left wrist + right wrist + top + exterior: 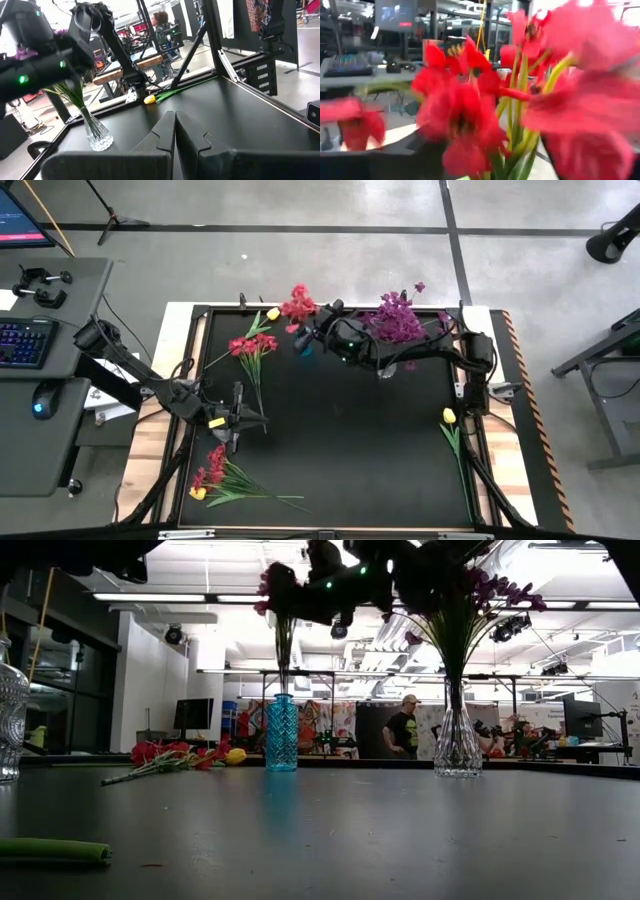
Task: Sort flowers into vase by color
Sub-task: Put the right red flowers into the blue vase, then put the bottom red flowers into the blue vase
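**Inspection: right hand at the red bouquet, left hand idle and closed**

**Right hand.** The right hand (312, 332) is extended over the far side of the black matte worktop (350, 440). It sits directly against the red flowers (298, 305) standing in the blue vase (281, 733). Its wrist camera is filled with broad, soft-looking red petals (465, 115) and pale green stems. Whether this hand is open or gripping a stem cannot be told.

**Left hand.** The left hand (175, 114) hangs low over the near-left part of the worktop. Its two dark, notched fingers are pressed flat together with nothing between them.

**Vases.**
- The blue vase is slender, with a faceted, patterned wall, and stands just under the right hand.
- The clear glass vase (458, 745) has a narrow neck and a flared, ribbed base. It stands beside the right arm and holds the purple flowers (398, 320) on thin green stems.

**Loose flowers.**
- A red cluster (250, 348) lies flat on the worktop between the two hands, its long stems pointing towards the left hand.
- A single yellow bud (272, 313) lies just beside the right hand, near the far edge.
- A mixed bunch (215, 475) of red blooms with a yellow bud and spreading green leaves lies nearer than the left hand, at the worktop's corner.
- A yellow tulip (449, 416) on a long stem lies well apart from both hands, along the right edge.
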